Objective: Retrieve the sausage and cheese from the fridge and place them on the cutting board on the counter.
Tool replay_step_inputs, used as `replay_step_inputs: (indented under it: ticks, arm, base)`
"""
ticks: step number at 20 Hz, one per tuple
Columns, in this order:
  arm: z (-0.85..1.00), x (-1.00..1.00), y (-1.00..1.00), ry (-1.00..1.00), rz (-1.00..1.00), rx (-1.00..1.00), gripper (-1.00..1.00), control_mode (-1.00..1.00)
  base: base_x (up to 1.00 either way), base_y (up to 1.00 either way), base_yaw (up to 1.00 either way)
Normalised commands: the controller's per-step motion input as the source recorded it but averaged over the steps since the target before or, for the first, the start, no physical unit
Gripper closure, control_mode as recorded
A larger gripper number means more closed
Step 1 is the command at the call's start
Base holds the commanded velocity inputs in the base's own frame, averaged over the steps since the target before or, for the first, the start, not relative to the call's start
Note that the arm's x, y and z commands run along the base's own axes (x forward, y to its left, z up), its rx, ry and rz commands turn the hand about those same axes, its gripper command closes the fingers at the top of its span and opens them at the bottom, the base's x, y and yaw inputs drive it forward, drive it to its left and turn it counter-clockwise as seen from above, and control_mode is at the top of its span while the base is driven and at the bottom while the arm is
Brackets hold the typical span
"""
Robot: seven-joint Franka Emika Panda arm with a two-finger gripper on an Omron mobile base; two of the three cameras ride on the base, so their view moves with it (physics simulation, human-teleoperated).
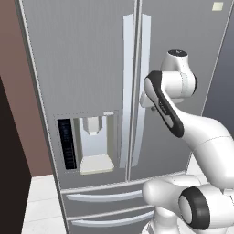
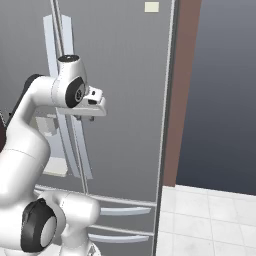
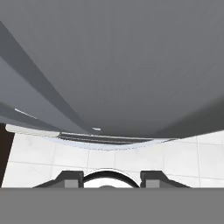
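The sausage and cheese are presumably inside the fridge, whose two doors are both shut, so neither can be seen or reached yet. The fridge stands right in front of the tool, its grey door face just ahead of and above the fingertips in the hand view. The two long handles run down the door seam, just to the left of the tool in the left base view. The water dispenser sits lower and further left, and the two drawers lie below the tool, with white floor tiles underneath.

The tool holds nothing. Its two tips stand apart at the bottom of the hand view, with a clear gap between them, so it looks open.

The risks, as I judge them:
- The tool points downward along the door, not at a handle, so closing now would grip air.
- The handles sit side by side, so a loose approach could catch the wrong one or jam a finger between them.
- The wrist is close to the door, and a careless swing could strike it.
- The elbow is folded tight, so pulling a door open may run short of reach unless the base backs away.
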Motion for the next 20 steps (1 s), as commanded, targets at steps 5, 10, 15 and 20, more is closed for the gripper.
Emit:
replay_step_inputs:
  ticks: [5, 10, 15, 20]
  arm:
    - [0.00, 0.00, 0.00, 0.00, 0.00, 0.00, -1.00, 1.00]
    - [0.00, 0.00, 0.00, 0.00, 0.00, 0.00, -1.00, 1.00]
    - [0.00, 0.00, 0.00, 0.00, 0.00, 0.00, -1.00, 1.00]
    - [0.00, 0.00, 0.00, 0.00, 0.00, 0.00, -1.00, 1.00]
  base:
    - [0.00, 0.00, 0.00]
    - [0.00, 0.00, 0.00]
    - [0.00, 0.00, 0.00]
    - [0.00, 0.00, 0.00]
